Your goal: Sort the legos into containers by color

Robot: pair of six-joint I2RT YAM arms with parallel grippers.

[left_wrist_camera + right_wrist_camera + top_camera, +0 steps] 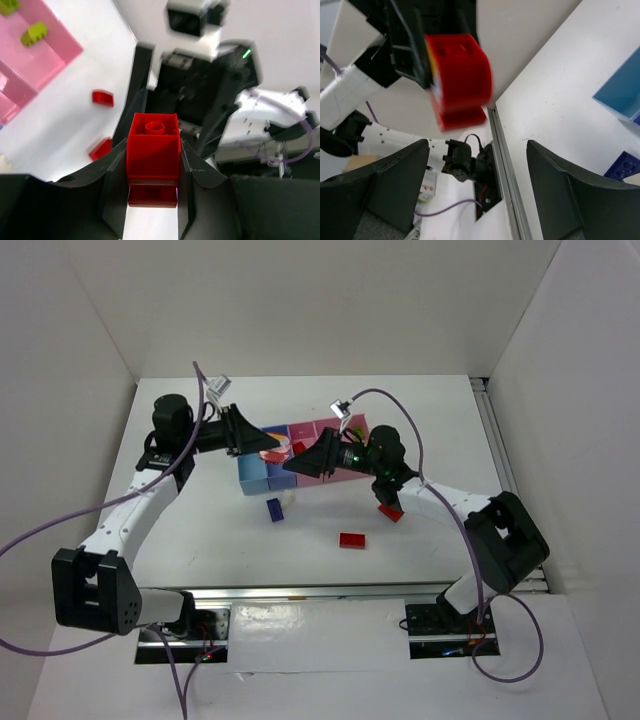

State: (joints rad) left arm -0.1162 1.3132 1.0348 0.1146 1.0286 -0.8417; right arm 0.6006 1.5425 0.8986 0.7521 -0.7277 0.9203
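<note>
red brick (152,145) is pinched in the left gripper (152,167), one finger on each side face, round stud facing the wrist cam. a thinner red part shows at its 6 o'clock end. it's held up off the table. in the top view it sits over the containers (255,480), toward the row's 9 o'clock end.

right gripper (476,146) points straight at it, nose to nose with the left one. its fingers (395,175) are spread wide with nothing between them. in the right wrist view the brick is at 11 o'clock of the gap, clear of both fingers.

containers: joined row near the table's middle, running 9 to 3 o'clock in the top view, with the light blue bin (250,472) at the 9 o'clock end and pink toward 3 o'clock. the left wrist view shows a pink bin (55,55) with a lime green lego (34,33) inside, plus a second lime piece at its 10 o'clock, cut off by the frame corner.

loose on the table, top view:
- dark blue lego (274,510), 6 o'clock of the light blue bin, near but apart
- whitish lego (290,497), just beside the dark blue one at its 1 o'clock
- red lego (351,540), 4 o'clock of the dark blue one, well apart
- second red lego (390,512), 2 o'clock of the first red one, right by the right arm's forearm; can't tell if they touch
</note>
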